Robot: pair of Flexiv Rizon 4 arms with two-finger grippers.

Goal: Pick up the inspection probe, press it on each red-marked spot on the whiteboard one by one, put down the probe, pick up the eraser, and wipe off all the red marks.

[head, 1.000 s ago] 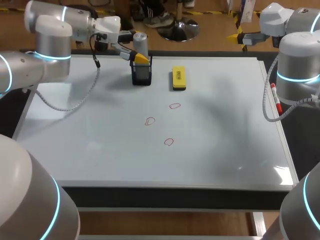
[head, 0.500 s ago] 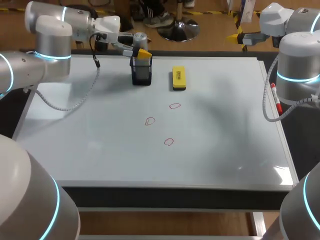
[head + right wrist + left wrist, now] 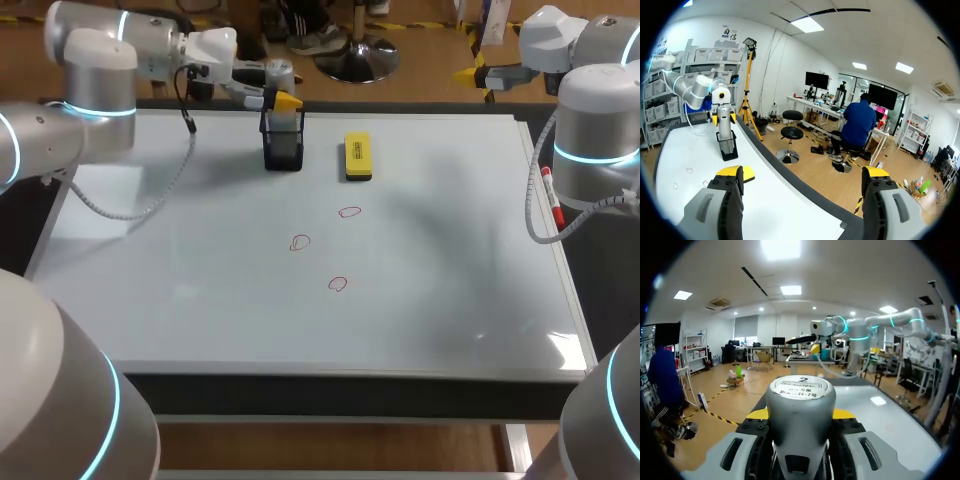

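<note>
Three red marks (image 3: 300, 243), eraser (image 3: 357, 157) beside holder (image 3: 283, 150), left hand (image 3: 283, 102) clamping probe (image 3: 800, 405), right hand (image 3: 805, 172) wide open

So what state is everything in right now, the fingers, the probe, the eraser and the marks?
Left fingers: shut on the inspection probe.
Inspection probe: upright at the black holder.
Right fingers: open, empty.
Eraser: flat on the whiteboard, untouched.
Red marks: three, unwiped.
</note>
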